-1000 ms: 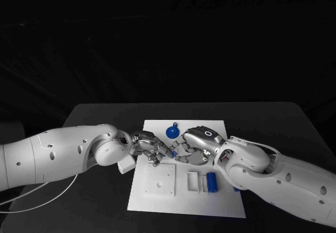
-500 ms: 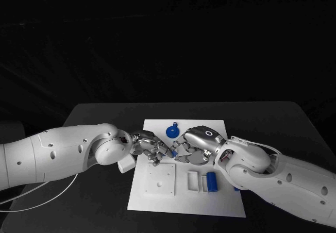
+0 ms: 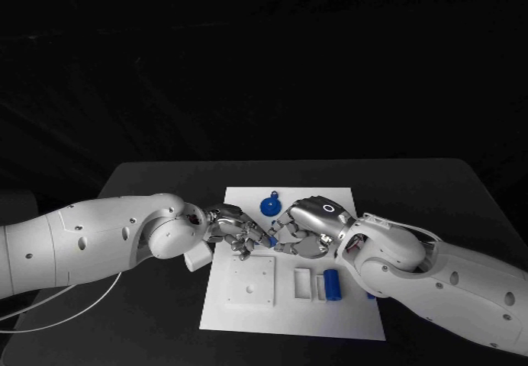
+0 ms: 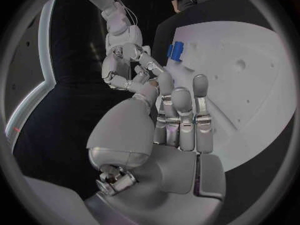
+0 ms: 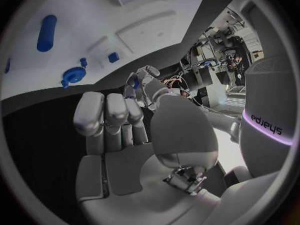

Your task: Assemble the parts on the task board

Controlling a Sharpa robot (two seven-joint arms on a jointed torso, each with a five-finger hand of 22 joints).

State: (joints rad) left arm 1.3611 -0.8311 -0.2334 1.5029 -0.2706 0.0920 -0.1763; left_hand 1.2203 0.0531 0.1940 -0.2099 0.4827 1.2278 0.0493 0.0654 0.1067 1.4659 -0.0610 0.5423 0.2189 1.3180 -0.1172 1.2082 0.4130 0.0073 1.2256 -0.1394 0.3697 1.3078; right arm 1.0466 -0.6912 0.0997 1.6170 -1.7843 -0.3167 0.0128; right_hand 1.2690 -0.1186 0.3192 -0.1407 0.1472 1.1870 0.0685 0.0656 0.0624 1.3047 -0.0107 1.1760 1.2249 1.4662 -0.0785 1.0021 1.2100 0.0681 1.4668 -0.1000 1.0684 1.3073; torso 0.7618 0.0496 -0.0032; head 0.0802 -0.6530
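We see left hand and right hand meeting over the task board, pinching a small blue part together, blue cylinder at five o'clock.

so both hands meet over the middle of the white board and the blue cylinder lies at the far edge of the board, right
Not quite. In the head view the blue cylinder lies on the near part of the task board, beside the right arm. Both hands, left hand and right hand, do meet over the middle.

The head camera looks down from above on the flat white rectangular task board; both wrist cameras sit close behind their own robot hands and share that board.
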